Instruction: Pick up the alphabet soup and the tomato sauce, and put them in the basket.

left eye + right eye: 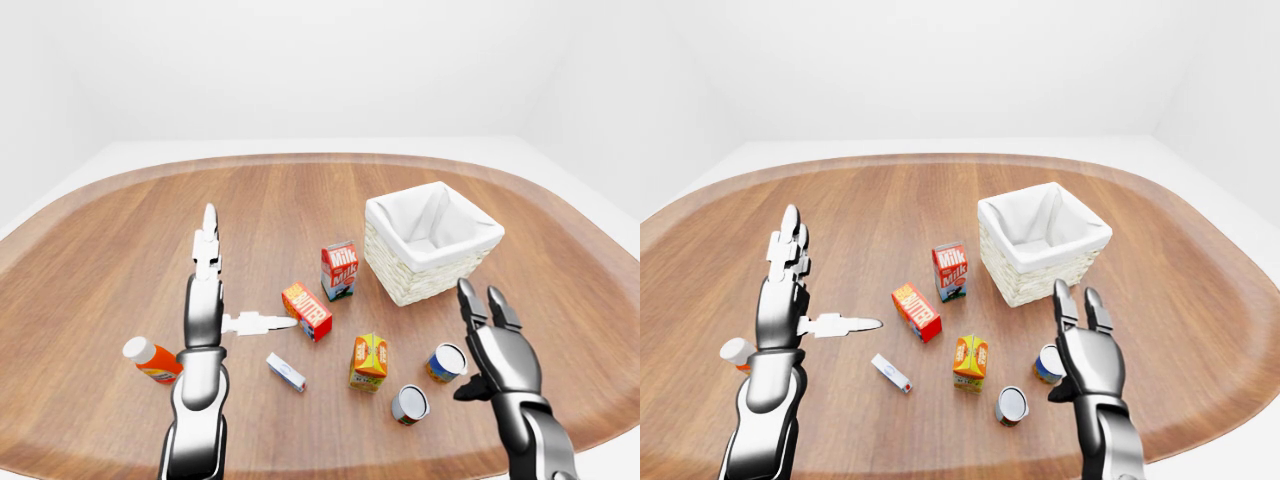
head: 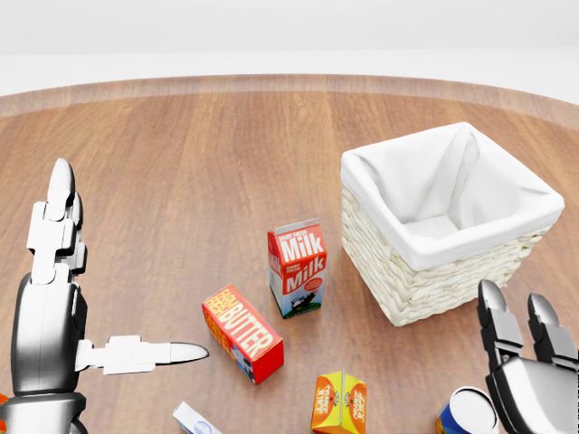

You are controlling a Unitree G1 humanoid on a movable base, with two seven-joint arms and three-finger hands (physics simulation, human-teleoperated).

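A can with a blue and orange label, the alphabet soup (image 1: 445, 362), stands near the bottom right of the left-eye view. A grey can with red on its side, the tomato sauce (image 1: 409, 404), lies tilted just below and left of it. The wicker basket (image 1: 400, 282) with a white liner stands above them with nothing in it. My right hand (image 1: 472, 340) hovers open just right of the soup can, not touching it. Well left of both cans, my left hand (image 1: 242, 278) is open, its fingers pointing up and its thumb toward the butter box.
A milk carton (image 1: 339, 270), a red butter box (image 1: 307, 311), an orange juice carton (image 1: 369, 361) and a small white box (image 1: 285, 371) lie between my hands. An orange-labelled bottle (image 1: 152, 361) lies at the left. The table's rounded edge (image 1: 330, 470) runs close below.
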